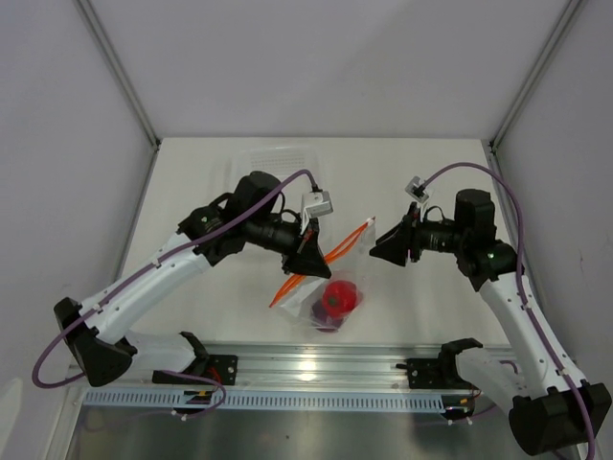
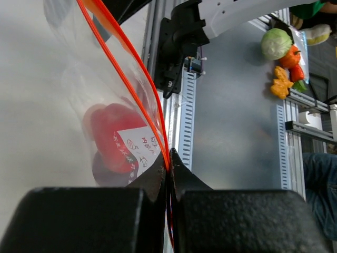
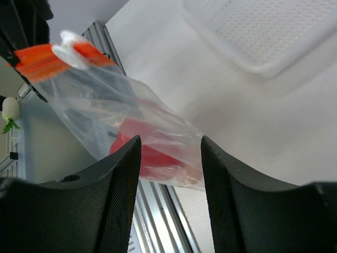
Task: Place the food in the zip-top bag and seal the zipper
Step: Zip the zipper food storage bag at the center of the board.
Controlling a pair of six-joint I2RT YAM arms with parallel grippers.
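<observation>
So, zip-top bag [image 1: 324, 287]: it sits at centre frame in the top view, between the two arms, with its belly sagging toward the metal rail [image 1: 316, 369] at the bottom.
Food: a red piece [image 1: 340, 297] and a purple one [image 1: 321, 314] lie inside the bag at its low end. I cannot make out the peach ball.
Zipper [image 1: 347, 247]: the orange strip runs diagonally from lower left to upper right.
Left gripper [image 1: 308, 259]: it is clenched on the zipper partway along. In its wrist view the tips meet on the strip, probably to press the seal together.
Right gripper [image 1: 388, 244]: its jaws stand apart, grasping nothing, just beside the strip's upper-right end. It looks ready to hold that corner.
Seal: the strip bows away from the pinch, so I judge part of it is not yet closed.
Edges: the bag's bottom is close to the table's near edge and the rail, leaving little room to drag it downward.
Open room: bare table [image 1: 421, 163] lies upper right. A white tray [image 1: 273, 158] sits upper left, well apart from the bag.
</observation>
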